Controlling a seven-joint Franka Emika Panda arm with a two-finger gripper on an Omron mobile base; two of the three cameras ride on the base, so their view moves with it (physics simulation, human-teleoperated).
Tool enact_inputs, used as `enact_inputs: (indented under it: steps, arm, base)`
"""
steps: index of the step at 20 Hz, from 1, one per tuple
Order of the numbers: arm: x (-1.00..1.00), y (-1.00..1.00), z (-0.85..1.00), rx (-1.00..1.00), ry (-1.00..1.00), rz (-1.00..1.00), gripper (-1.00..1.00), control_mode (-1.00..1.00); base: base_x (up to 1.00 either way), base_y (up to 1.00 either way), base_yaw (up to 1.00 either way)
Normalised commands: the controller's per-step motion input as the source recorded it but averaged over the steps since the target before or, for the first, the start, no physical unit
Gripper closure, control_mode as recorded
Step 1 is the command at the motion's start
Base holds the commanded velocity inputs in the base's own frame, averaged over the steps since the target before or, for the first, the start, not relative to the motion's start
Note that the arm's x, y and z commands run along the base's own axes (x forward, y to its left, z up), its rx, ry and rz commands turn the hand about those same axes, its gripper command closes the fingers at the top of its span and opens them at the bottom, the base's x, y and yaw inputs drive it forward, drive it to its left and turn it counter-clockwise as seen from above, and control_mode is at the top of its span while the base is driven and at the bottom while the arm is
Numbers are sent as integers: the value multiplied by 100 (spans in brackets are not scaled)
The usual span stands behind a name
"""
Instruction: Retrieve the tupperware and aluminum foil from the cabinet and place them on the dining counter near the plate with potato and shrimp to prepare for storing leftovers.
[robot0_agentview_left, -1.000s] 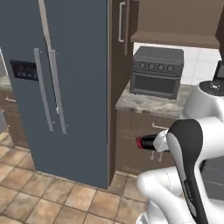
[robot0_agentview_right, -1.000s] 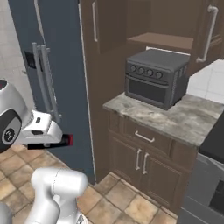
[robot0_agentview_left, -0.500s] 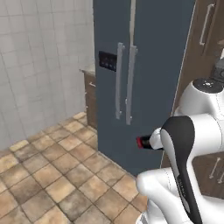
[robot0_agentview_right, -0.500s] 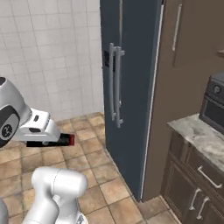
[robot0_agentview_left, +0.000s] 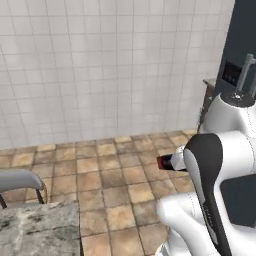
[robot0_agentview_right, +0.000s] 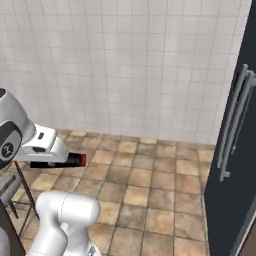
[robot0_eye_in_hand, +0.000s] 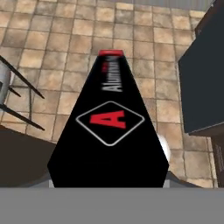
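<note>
My tool (robot0_agentview_right: 60, 161) clamped on aluminum foil (robot0_eye_in_hand: 109, 131), box held level, red end pointing forward over tiled floor (robot0_agentview_left: 115, 175) for carrying. Marble worktop (robot0_agentview_left: 37, 227) corner near left, likely drop-off; fridge (robot0_agentview_right: 235, 150) right.
</note>
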Motion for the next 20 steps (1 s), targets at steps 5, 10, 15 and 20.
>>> enact_inputs:
  steps: [5, 10, 15, 20]
  arm:
    - [0, 0, 0, 0, 0, 0, 100, 100]
    - [0, 0, 0, 0, 0, 0, 100, 100]
    - [0, 0, 0, 0, 0, 0, 100, 100]
    - [0, 0, 0, 0, 0, 0, 100, 100]
  base:
    - [66, -16, 84]
    - [100, -33, 64]
    - [100, -54, 48]
    - [100, -38, 48]
